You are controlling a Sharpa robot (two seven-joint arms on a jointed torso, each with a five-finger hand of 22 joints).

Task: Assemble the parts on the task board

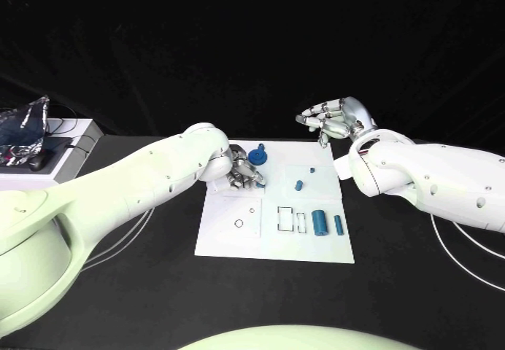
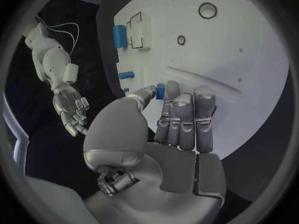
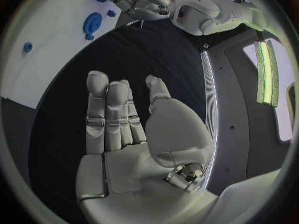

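The left hand (image 1: 244, 171) sits low over the upper left part of the white task board (image 1: 242, 244). In the left wrist view its fingers (image 2: 186, 119) stand nearly straight and side by side, with the thumb angled in toward them; a small blue part (image 2: 161, 90) shows just past the thumb tip and the nearest fingertip, but I cannot tell whether it is pinched or merely lies behind them. In the head view the fingers point down beside the round blue part (image 1: 259, 154) near the board's top edge, close to it, contact unclear.

The right hand (image 1: 333, 120) is raised beyond the board's far right corner, above the black surface (image 1: 421, 277). Its fingers (image 3: 107, 114) are extended and loosely together, thumb set apart, holding nothing and touching nothing.

On the board, a small blue piece (image 1: 300, 185) lies near the middle, with a tinier one (image 1: 311, 172) just beyond it. Lower right, a thick blue cylinder (image 1: 319, 219) and a slimmer blue bar (image 1: 338, 224) lie side by side, next to two outlined rectangular slots (image 1: 285, 219). A small ring outline (image 1: 240, 222) marks the left half of the board
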